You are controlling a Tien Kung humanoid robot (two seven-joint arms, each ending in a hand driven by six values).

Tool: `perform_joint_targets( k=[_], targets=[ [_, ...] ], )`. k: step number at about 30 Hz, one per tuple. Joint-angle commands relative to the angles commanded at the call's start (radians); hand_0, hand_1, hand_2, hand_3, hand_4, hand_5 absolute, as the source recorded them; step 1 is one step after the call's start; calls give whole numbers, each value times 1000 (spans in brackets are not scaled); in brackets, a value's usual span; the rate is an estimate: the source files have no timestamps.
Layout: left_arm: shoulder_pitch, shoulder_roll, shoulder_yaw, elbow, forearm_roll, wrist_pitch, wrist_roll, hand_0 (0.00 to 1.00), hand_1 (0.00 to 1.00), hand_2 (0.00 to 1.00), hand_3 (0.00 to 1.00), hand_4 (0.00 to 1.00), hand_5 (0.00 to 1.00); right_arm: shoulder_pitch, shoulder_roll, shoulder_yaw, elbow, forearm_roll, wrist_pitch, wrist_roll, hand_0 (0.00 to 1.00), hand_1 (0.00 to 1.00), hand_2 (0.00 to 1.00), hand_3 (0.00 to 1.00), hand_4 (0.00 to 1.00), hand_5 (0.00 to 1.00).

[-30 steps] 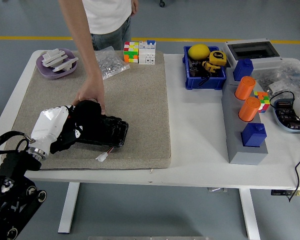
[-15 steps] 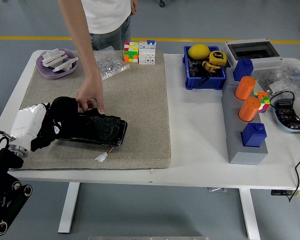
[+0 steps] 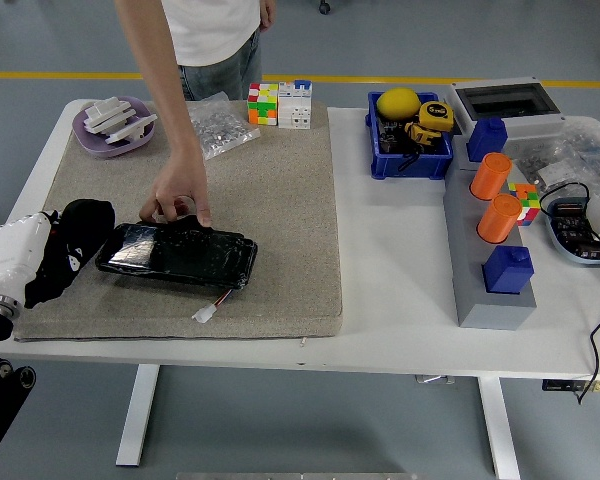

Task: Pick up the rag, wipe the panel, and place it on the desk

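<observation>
A black glossy panel (image 3: 178, 256) lies flat on the beige mat (image 3: 280, 200), near the mat's front left. A black rag (image 3: 78, 232) sits at the panel's left end. My left hand (image 3: 52, 262), white-cased with black fingers, is shut on the rag at the mat's left edge. A person's hand (image 3: 180, 196) presses down on the panel's far edge and holds it in place. My right hand is out of view.
A small white connector (image 3: 206, 313) lies in front of the panel. At the mat's back stand a purple bowl (image 3: 113, 127), a plastic bag (image 3: 220, 124) and cubes (image 3: 263, 104). A blue bin (image 3: 410, 135) and a grey block with orange cylinders (image 3: 492, 240) stand to the right.
My left hand has dragged the rag leftward across the panel, from over its middle to its left end, uncovering the panel. The person's hand stays on the far edge.
</observation>
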Motion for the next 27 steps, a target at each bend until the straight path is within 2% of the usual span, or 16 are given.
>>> perform_joint_targets(
  k=[7,8,13,14,19,20,25,26,27],
  targets=[
    [-19,6,-33,80,-49,48,-57,271,283,516,446,75,2,-1,1,0,0,-14,-1,1,519,556,648,554,936,409],
    [-21,7,-36,88,-57,49,-62,310,425,552,513,345,2,-1,1,0,0,-14,-1,0,522,556,647,553,935,408],
    [-28,9,-44,105,-93,20,-71,310,425,552,513,345,2,-1,1,0,0,-17,-3,-1,522,556,647,553,935,408],
    [-28,9,-43,104,-98,17,-73,505,672,660,587,707,82,0,1,0,0,-16,-3,-2,522,556,647,553,935,408],
    [-26,6,-35,110,-139,10,-94,505,672,660,587,707,82,0,1,-12,0,8,-8,-5,522,556,647,553,935,408],
    [-26,5,-35,111,-141,9,-96,629,779,773,715,840,197,0,2,-17,0,13,-9,-6,520,554,647,553,935,407],
    [-19,3,-44,96,-130,-1,-91,629,779,773,715,840,197,-2,3,-47,0,42,-14,-10,520,554,647,553,935,407],
    [-20,3,-46,95,-127,-2,-91,654,807,790,809,988,414,-2,3,-52,0,47,-15,-11,520,551,647,554,935,407],
    [-20,3,-48,94,-127,-3,-91,654,807,790,809,988,414,-2,2,-54,0,48,-15,-11,520,551,647,554,935,407]
  ],
)
